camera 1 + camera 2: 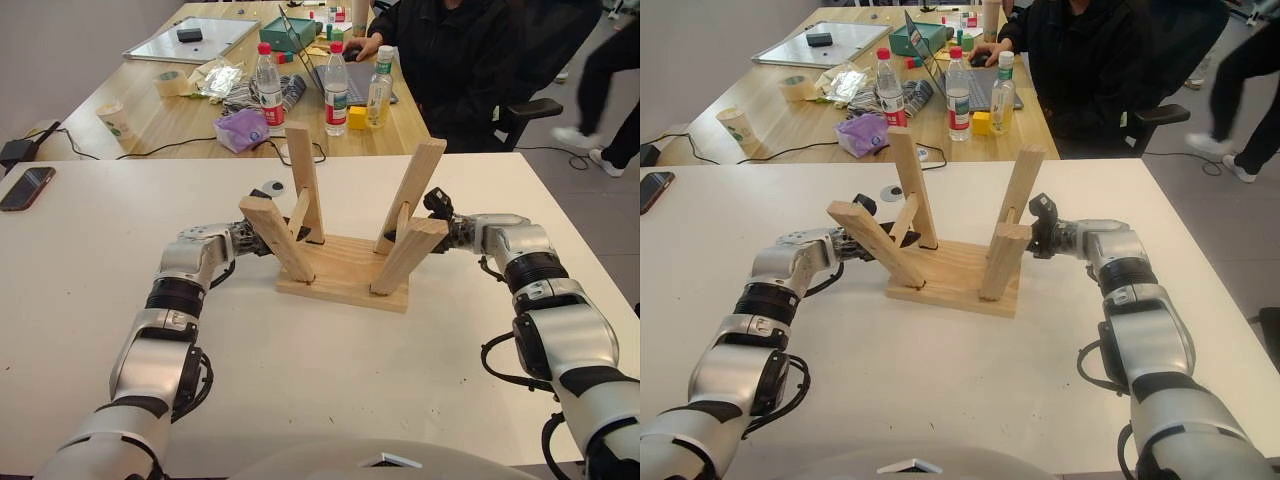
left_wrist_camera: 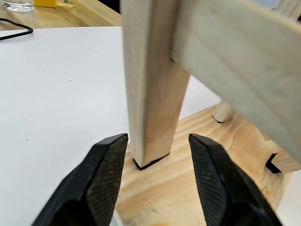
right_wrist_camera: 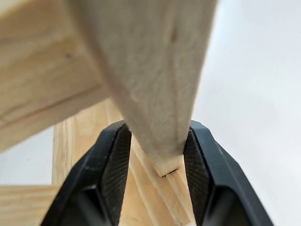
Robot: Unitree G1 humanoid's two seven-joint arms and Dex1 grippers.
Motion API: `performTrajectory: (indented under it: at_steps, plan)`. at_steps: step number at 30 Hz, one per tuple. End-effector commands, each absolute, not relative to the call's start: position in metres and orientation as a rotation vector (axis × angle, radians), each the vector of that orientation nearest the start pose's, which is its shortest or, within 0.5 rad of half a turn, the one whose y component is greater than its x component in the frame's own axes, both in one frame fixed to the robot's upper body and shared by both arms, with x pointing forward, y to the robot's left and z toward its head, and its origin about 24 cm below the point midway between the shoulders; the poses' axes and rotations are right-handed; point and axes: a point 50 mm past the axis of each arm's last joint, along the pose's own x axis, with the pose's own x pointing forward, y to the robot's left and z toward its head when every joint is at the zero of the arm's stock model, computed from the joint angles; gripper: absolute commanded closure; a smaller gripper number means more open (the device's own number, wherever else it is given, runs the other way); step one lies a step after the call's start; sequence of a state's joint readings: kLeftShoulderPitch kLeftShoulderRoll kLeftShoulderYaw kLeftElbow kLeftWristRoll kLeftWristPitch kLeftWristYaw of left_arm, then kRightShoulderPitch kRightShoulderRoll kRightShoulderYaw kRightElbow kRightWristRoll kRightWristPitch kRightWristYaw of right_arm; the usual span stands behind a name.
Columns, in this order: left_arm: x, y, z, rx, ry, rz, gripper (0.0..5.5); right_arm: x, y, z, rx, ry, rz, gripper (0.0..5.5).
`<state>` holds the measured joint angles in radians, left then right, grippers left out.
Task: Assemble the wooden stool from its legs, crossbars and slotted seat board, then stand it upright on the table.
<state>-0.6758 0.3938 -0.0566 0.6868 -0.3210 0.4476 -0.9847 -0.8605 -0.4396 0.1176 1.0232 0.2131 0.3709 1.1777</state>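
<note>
Looking through the left eye, we are seeing the pale wooden slotted seat board (image 1: 345,282) lying flat on the white bench (image 1: 120,300), with four pale wooden legs (image 1: 305,180) slanting up out of it. The left gripper (image 1: 262,238) is sitting low against the legs on its side; the right gripper (image 1: 422,222) is sitting against those on the right. Turning to the left wrist view, we are finding the black fingers (image 2: 106,181) apart, straddling one square leg (image 2: 150,94) where it is entering its slot. Turning to the right wrist view, we are watching the fingers (image 3: 115,169) clamping a right-side leg (image 3: 155,84) between them, just short of its slot in the board.
</note>
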Motion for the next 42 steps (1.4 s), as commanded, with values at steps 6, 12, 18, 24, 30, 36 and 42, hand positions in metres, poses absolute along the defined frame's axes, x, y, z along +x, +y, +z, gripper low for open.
performTrajectory:
  at_steps: [6,12,18,24,30,36,42]
  plan:
    - [0.35,0.175,0.071,-0.11,0.462,-0.973,3.13,0.356,-0.181,0.072,0.046,0.62,1.023,4.22]
    - [0.309,0.17,0.061,-0.076,0.555,-1.033,3.13,0.353,-0.179,0.069,0.013,0.618,1.064,4.24]
    - [0.252,0.152,0.087,-0.131,0.553,-1.044,3.13,0.339,-0.183,0.068,0.002,0.667,1.21,4.24]
    - [0.224,0.156,0.108,-0.064,0.541,-1.006,3.13,0.331,-0.19,0.068,-0.005,0.664,1.243,4.24]
    - [0.232,0.208,0.112,0.073,0.617,-0.893,3.13,0.332,-0.183,0.069,-0.014,0.643,1.247,4.24]
    - [0.258,0.221,0.104,0.041,0.586,-0.84,3.13,0.334,-0.177,0.072,-0.025,0.632,1.261,4.24]
    - [0.307,0.233,0.105,0.015,0.456,-0.772,3.13,0.336,-0.174,0.075,-0.03,0.627,1.278,4.24]
